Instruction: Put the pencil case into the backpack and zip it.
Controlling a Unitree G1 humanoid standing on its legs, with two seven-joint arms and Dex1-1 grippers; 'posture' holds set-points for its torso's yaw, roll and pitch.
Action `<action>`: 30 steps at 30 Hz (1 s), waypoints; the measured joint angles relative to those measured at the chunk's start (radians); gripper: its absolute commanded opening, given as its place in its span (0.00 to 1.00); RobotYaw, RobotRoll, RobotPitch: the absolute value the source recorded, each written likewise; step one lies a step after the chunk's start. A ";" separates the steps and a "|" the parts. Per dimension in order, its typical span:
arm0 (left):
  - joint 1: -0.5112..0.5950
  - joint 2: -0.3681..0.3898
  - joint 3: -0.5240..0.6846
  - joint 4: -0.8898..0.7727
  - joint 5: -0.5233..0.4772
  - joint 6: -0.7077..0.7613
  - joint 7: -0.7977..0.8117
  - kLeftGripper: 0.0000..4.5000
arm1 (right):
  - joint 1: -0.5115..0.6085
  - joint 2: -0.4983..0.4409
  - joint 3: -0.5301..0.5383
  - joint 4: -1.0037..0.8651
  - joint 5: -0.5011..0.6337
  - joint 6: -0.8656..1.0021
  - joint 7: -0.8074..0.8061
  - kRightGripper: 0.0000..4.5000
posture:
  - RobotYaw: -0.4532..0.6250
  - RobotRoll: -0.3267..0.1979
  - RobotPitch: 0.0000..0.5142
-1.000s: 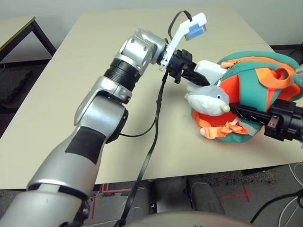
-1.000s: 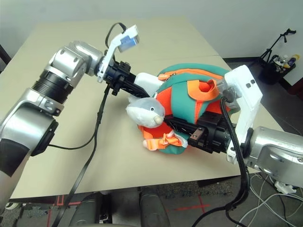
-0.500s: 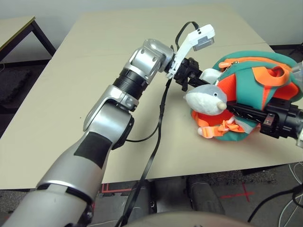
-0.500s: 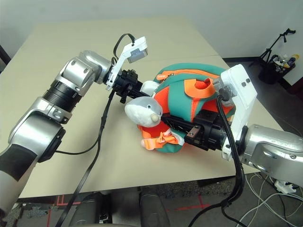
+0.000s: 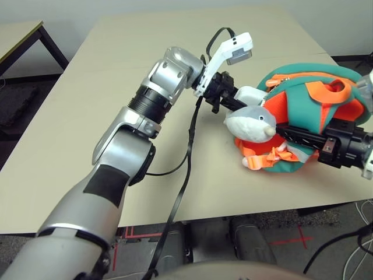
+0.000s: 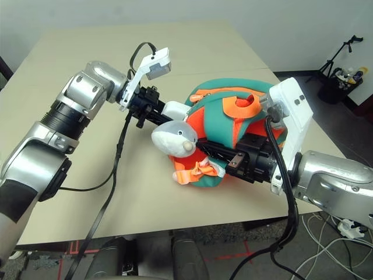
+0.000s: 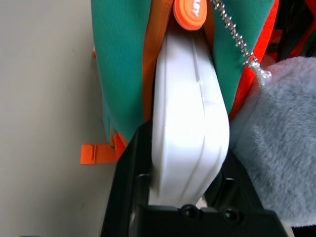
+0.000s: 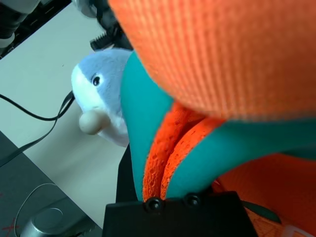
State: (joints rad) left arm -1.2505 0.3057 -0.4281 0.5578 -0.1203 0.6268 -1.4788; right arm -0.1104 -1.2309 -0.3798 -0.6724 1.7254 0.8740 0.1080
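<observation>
The orange and teal backpack (image 5: 303,99) lies on its side at the table's right. Its plush dolphin charm (image 5: 250,121) faces right. My left gripper (image 5: 233,104) is shut on the white pencil case (image 7: 190,123), holding it edge-on. The case's far end sits between the orange lips of the backpack's opening, under an orange zipper pull (image 7: 189,12). From the right, my right gripper (image 5: 287,132) reaches under the dolphin and is shut on the backpack's orange and teal fabric (image 8: 163,168). That fabric hides its fingertips.
A black cable (image 5: 186,175) hangs from my left wrist across the table (image 5: 87,116) and over its front edge. A dark-framed second table (image 5: 23,35) stands at the far left. A tripod and gear (image 6: 344,64) sit on the floor at the right.
My left wrist has turned and drawn back slightly left with the case still in the opening. The backpack and dolphin have slid a little left with my right gripper.
</observation>
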 measured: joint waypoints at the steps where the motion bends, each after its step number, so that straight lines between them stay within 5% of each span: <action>1: 0.006 0.009 -0.001 -0.010 -0.002 0.015 -0.007 0.75 | -0.001 0.000 0.000 0.002 0.000 0.000 0.001 0.03 | 0.23 0.62 0.18; 4: 0.004 0.058 0.022 -0.042 -0.021 0.059 -0.027 0.97 | -0.003 0.000 0.000 0.008 0.000 0.000 0.003 0.03 | 0.24 0.62 0.18; 7: -0.025 0.100 0.055 -0.047 -0.046 0.100 -0.044 1.00 | -0.004 0.000 0.000 0.012 -0.003 0.001 0.007 0.03 | 0.25 0.62 0.18; 10: -0.055 0.148 0.074 -0.046 -0.047 0.102 -0.055 0.87 | -0.006 0.000 0.000 0.014 -0.012 0.003 0.018 0.03 | 0.25 0.62 0.18; 14: -0.067 0.178 0.100 -0.026 -0.047 0.101 -0.058 0.58 | -0.015 0.000 0.005 0.020 -0.020 0.004 0.030 0.03 | 0.26 0.62 0.17; 22: -0.074 0.110 0.108 0.010 -0.047 0.069 -0.043 0.00 | -0.033 0.003 0.016 0.022 -0.041 0.004 0.038 0.03 | 0.25 0.62 0.17; 30: -0.118 0.026 0.111 0.110 -0.043 0.012 -0.030 0.00 | -0.033 0.007 0.017 0.019 -0.041 0.004 0.037 0.03 | 0.22 0.62 0.18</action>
State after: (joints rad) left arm -1.3684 0.3317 -0.3172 0.6676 -0.1635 0.6392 -1.5085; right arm -0.1431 -1.2238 -0.3631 -0.6534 1.6844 0.8785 0.1450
